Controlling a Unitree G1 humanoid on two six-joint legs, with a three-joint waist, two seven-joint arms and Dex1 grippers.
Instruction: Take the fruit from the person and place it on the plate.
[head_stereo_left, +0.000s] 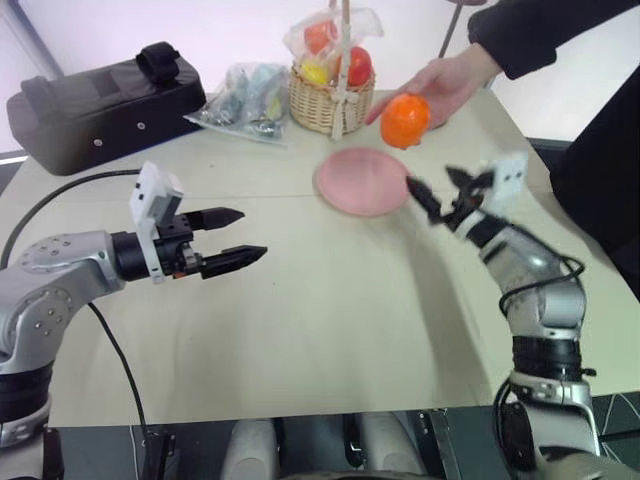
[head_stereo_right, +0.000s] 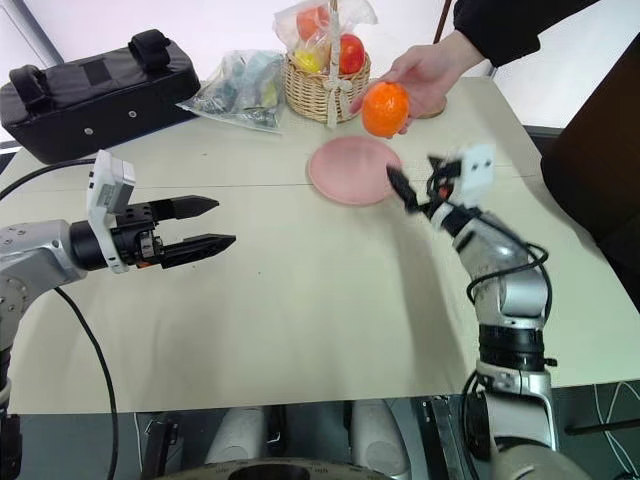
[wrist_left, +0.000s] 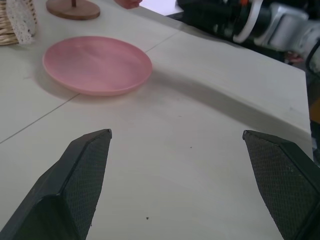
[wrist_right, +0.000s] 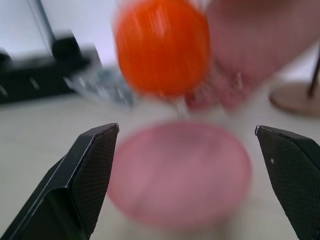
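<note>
1. On the far left of the pale table (head_stereo_left: 330, 330) lies a long black fabric case (head_stereo_left: 100, 105) with straps.
2. Nearer, the left gripper (head_stereo_left: 236, 238) hangs above the table, its two black fingers spread apart and holding nothing, pointing towards the middle.
3. Beyond it, at the table's far edge, sits a crinkled clear plastic bag (head_stereo_left: 243, 100) of small items, just beside a round woven wicker basket (head_stereo_left: 330, 100) filled with plastic-wrapped red, yellow and orange fruits.
4. Right of centre rests the round, flat pink plate (head_stereo_left: 362, 180), bare on top.
5. Above the plate's far right edge, the person's hand (head_stereo_left: 447, 85), reaching from a black sleeve (head_stereo_left: 545, 30), holds the round, smooth, bright orange fruit (head_stereo_left: 404, 120) in the air.
6. Just right of the plate, the right gripper (head_stereo_left: 440, 190) is raised with fingers wide apart and empty, aimed at the fruit but not touching it.
</note>
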